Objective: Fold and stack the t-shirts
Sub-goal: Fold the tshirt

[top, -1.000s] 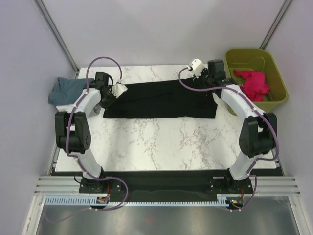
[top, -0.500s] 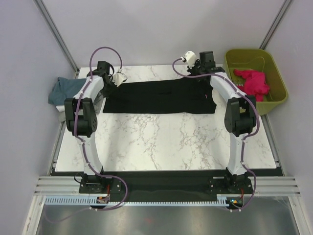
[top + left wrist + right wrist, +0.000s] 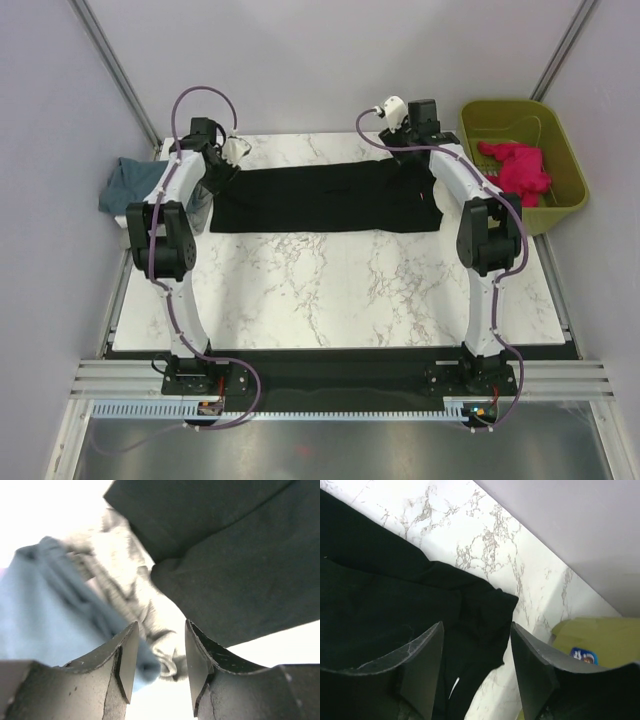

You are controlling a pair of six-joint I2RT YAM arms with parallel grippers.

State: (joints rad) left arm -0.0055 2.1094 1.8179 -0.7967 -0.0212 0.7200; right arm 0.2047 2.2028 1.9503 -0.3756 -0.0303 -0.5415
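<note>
no legible text or labels

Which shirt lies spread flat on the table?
The black t-shirt, laid out as a long band across the far side; the teal-blue shirt is bunched at the left edge.

- Overhead view: soft, even light, sharp all over, barely any shadow on the marble table point(image 3: 330, 290).
- My left wrist cam is rough. The tabletop is blown out to pure white, the blue shirt point(image 3: 40, 610) and grey shirt point(image 3: 125, 595) are smeared, and my left fingers point(image 3: 125, 665) are dim.
- Right wrist cam is crisper, but the black t-shirt point(image 3: 380, 595) is a near-detailless dark mass, and my right fingers point(image 3: 420, 670) are soft up close.
</note>
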